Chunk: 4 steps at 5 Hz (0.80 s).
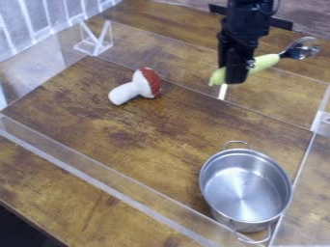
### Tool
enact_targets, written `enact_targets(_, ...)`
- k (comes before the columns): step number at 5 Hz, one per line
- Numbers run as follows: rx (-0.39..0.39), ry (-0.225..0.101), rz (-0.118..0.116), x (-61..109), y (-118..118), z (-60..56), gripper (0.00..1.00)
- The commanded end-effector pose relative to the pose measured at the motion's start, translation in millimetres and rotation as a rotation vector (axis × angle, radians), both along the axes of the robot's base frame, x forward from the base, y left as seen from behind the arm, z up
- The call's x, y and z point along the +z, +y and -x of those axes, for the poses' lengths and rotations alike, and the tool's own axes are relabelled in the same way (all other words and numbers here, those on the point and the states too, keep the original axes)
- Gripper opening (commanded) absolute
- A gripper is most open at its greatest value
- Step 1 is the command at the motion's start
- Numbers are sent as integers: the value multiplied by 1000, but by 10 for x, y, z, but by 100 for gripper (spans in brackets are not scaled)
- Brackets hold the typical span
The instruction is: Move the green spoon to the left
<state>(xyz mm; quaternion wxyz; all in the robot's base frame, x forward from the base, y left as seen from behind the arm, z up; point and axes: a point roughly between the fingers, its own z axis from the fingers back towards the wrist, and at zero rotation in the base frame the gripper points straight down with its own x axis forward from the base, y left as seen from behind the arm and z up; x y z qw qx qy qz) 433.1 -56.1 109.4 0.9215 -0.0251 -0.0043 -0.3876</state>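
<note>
Leftmost, in the upper left of the frame, a white stand-like piece [93, 41] is seen near the clear plastic edging [52, 58] of the brown wooden table [123, 145]. To its right and lower down, the mushroom toy [137, 87] is laid on its side on the wood, its white stem pointed to the lower left and its speckled red cap to the upper right. At the upper right, the green spoon [263, 64] is gripped in the narrowed fingers of the black gripper [237, 68]. The spoon is tilted, its yellow-green end at the lower left and its silvery metal end at the upper right. The table is not touched by the spoon. In the lower right, a round silvery metal pot [245, 190] is placed upright, well apart from the spoon, with its inside exposed and wire handles seen at its top and bottom.
</note>
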Motion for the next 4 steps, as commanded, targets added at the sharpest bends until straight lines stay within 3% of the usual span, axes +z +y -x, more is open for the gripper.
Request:
enact_targets(1, 98, -179, 19, 722, 200, 269, 0)
enact_targets(2, 117, -202, 21, 638, 217, 420, 0)
enact_targets(3, 257, -229, 5, 664, 496, 725, 0)
enact_targets(4, 438, -221, -19, 523, 987, 1032, 0)
